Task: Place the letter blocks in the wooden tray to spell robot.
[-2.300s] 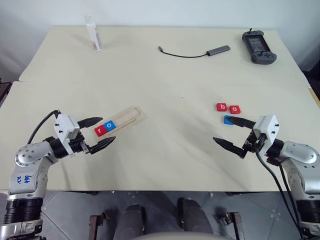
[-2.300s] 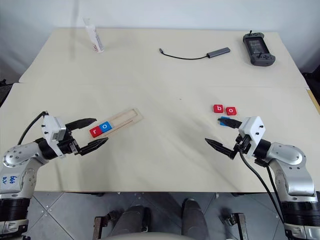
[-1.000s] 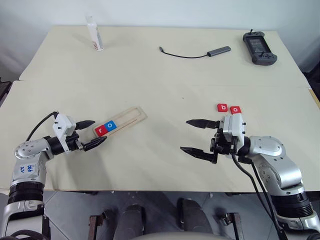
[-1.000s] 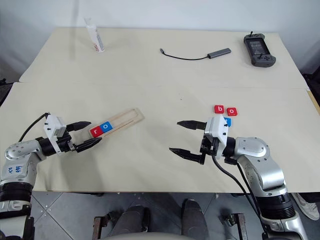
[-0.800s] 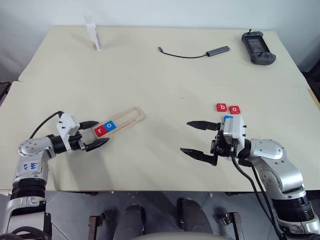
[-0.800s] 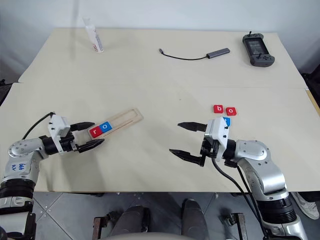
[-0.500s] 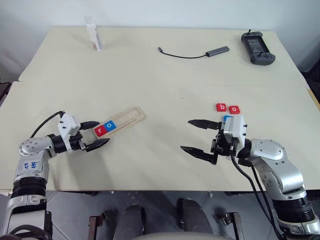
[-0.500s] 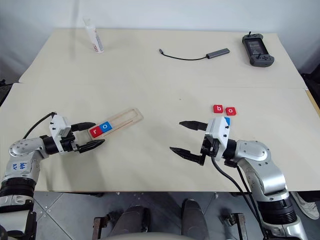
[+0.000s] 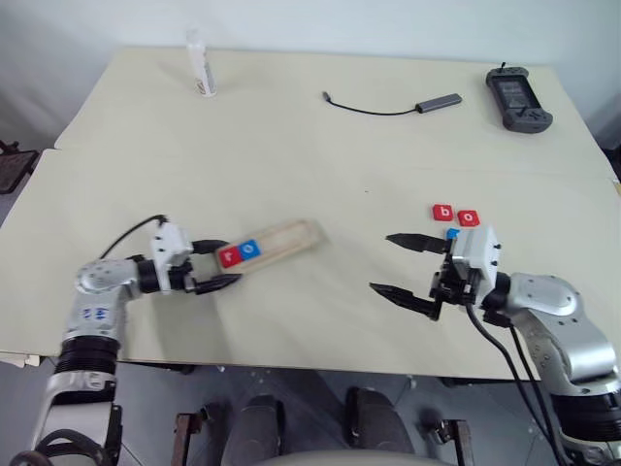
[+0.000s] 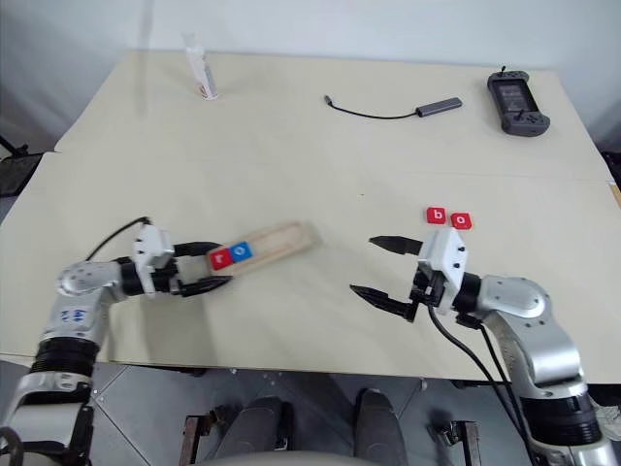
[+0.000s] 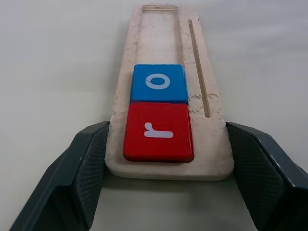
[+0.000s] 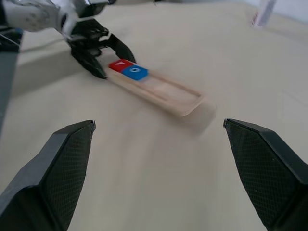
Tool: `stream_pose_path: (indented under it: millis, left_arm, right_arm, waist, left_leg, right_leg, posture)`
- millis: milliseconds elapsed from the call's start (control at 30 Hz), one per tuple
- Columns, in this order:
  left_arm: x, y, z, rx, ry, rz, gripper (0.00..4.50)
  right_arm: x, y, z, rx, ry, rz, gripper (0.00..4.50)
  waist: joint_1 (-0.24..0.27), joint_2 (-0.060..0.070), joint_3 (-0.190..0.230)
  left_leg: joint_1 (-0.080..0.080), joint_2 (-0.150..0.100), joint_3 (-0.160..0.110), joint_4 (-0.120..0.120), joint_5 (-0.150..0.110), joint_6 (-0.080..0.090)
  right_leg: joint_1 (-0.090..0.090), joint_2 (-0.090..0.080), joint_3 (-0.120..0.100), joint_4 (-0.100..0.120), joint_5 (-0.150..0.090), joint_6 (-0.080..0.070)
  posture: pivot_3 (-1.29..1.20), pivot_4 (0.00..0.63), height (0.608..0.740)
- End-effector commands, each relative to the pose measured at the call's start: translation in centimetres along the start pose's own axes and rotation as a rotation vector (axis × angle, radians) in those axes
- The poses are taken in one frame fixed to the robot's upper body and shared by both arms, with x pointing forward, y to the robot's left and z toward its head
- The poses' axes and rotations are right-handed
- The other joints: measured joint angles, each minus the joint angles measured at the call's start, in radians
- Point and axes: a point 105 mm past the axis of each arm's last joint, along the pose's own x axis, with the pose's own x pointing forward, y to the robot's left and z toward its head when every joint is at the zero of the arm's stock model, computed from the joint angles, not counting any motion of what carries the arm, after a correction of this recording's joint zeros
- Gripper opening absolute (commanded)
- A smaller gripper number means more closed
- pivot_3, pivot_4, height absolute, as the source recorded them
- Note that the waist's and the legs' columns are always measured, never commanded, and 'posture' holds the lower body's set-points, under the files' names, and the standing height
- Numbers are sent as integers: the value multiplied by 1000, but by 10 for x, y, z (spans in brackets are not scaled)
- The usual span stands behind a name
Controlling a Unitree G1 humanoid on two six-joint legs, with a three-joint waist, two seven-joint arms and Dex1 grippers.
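Two blocks (image 9: 240, 253) sit in the tray (image 9: 277, 240), three blocks (image 9: 454, 217) middle right; left gripper (image 9: 221, 263) pinches the tray's end, right gripper (image 9: 405, 264) gapes wide, empty.

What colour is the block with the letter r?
Red, clearest in the left wrist view.

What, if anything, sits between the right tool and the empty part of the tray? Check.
Nothing visible. Bare table lies between the open right tool and the wooden tray, whose recess past the r block and o block is free.
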Motion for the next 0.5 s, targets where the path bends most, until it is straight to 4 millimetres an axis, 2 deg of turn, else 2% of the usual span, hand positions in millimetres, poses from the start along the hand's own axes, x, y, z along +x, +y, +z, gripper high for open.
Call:
stream_pose_path:
  millis: [33, 200, 400, 500]
  left_arm:
    - [29, -5, 27, 122, -15, -115, 3390]
    - [58, -18, 34, 160, 6, -269, 3390]
    - [80, -21, 35, 176, 18, -338, 3390]
    - [87, -20, 33, 183, 25, -344, 3390]
  right_arm:
    - [-22, -2, 8, -44, 16, -61, 4500]
    - [-52, 0, 1, -29, 78, -173, 4500]
    - [-77, 10, -8, 9, 117, -286, 4500]
    - [-83, 13, -11, 20, 128, -317, 4500]
  waist:
    - [7, 0, 0]
    - [7, 0, 0]
    - [7, 0, 0]
    - [8, 0, 0]
  left_leg:
    - [0, 0, 0, 0, 0, 0]
    - [0, 0, 1, 0, 0, 0]
    - [1, 0, 3, 0, 0, 0]
    - [1, 0, 3, 1, 0, 0]
  right_leg:
    - [0, 0, 0, 0, 0, 0]
    - [0, 0, 0, -1, 0, 1]
    - [0, 1, 1, 0, 0, 1]
    - [1, 1, 1, -1, 1, 2]
  posture:
    - [0, 150, 740]
    - [0, 150, 740]
    - [0, 150, 740]
    - [0, 150, 740]
